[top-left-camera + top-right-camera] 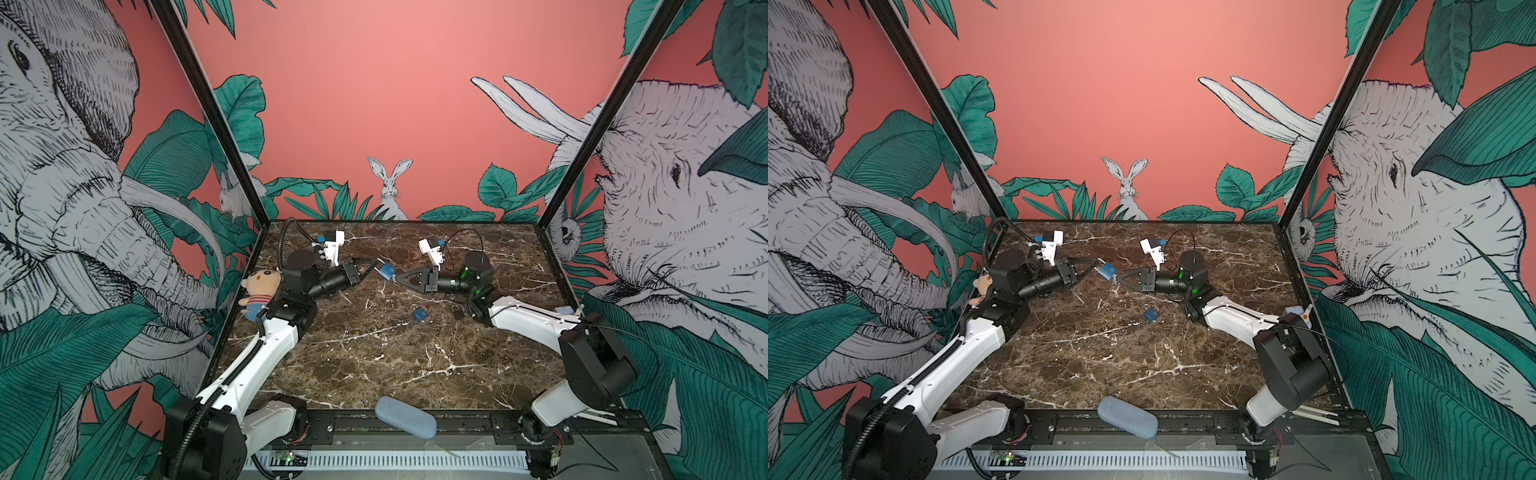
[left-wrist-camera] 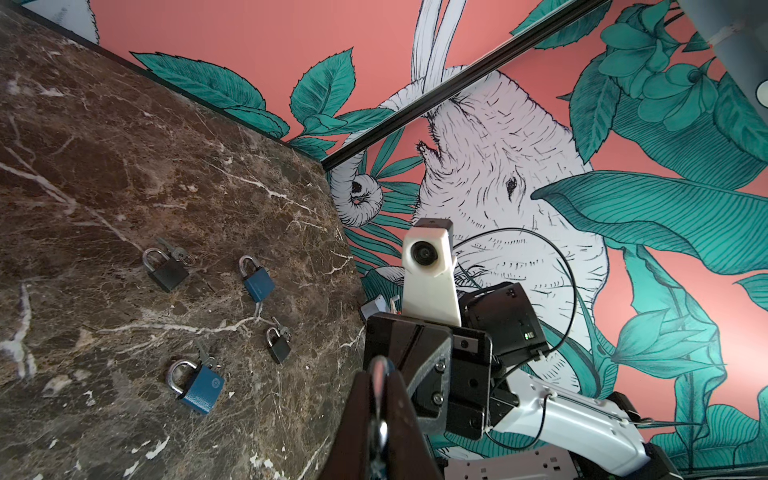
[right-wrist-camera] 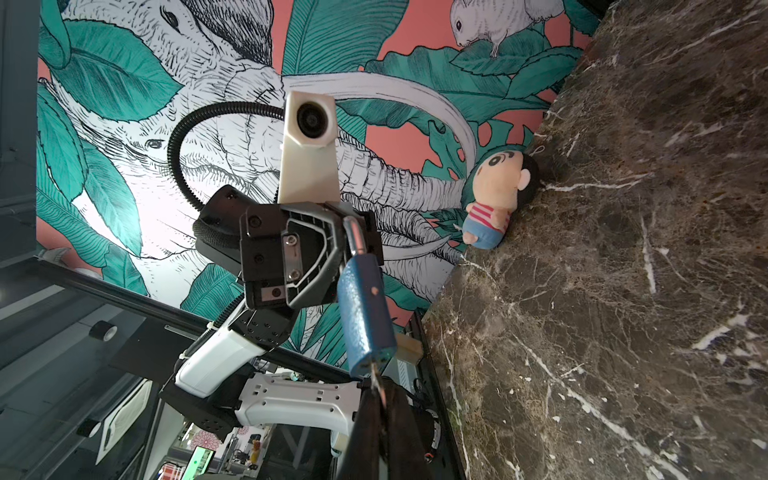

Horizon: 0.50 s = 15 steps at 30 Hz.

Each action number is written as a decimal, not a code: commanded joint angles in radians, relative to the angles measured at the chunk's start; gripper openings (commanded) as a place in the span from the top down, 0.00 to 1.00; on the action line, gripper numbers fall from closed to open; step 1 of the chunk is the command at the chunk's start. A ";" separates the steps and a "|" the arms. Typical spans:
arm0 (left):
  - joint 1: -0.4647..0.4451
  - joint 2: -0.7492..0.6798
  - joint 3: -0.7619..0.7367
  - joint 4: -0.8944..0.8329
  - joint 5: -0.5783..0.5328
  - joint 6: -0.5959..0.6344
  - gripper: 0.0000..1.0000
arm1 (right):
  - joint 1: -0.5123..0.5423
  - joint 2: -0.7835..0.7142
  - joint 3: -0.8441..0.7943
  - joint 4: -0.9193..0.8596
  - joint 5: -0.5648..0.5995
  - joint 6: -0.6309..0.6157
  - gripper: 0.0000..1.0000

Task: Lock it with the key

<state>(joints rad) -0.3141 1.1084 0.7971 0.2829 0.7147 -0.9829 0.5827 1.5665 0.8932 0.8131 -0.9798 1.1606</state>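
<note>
A blue padlock (image 1: pixel 387 271) (image 1: pixel 1108 272) hangs in the air over the middle of the marble table, between the two arms. My left gripper (image 1: pixel 376 266) (image 2: pixel 379 376) is shut on its silver shackle (image 3: pixel 355 237). In the right wrist view the lock body (image 3: pixel 365 311) points its underside toward me, and a thin key (image 3: pixel 377 379) sticks out of the keyhole there. My right gripper (image 1: pixel 397 277) (image 3: pixel 380 397) is shut on that key, its fingertips nearly touching the lock's bottom. The key's head is hidden between the fingers.
Several other padlocks lie on the table: a blue one with a key (image 2: pixel 197 384) (image 1: pixel 419 313), a small black one (image 2: pixel 277 345) (image 1: pixel 457 311), another blue one (image 2: pixel 257 282) and a black one (image 2: pixel 166 270). A plush doll (image 1: pixel 259 291) leans at the left wall. A blue-grey pad (image 1: pixel 405 417) rests on the front rail.
</note>
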 commanded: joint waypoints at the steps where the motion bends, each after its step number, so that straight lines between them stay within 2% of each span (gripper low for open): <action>1: 0.020 -0.038 0.009 0.072 -0.015 -0.018 1.00 | 0.010 0.001 0.008 0.068 -0.016 0.007 1.00; 15: 0.099 -0.047 0.006 0.088 0.035 -0.042 1.00 | -0.006 -0.022 -0.033 0.069 -0.011 0.008 1.00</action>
<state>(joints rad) -0.2413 1.0958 0.7967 0.2955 0.7624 -1.0142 0.5838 1.5661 0.8772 0.8413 -0.9699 1.1683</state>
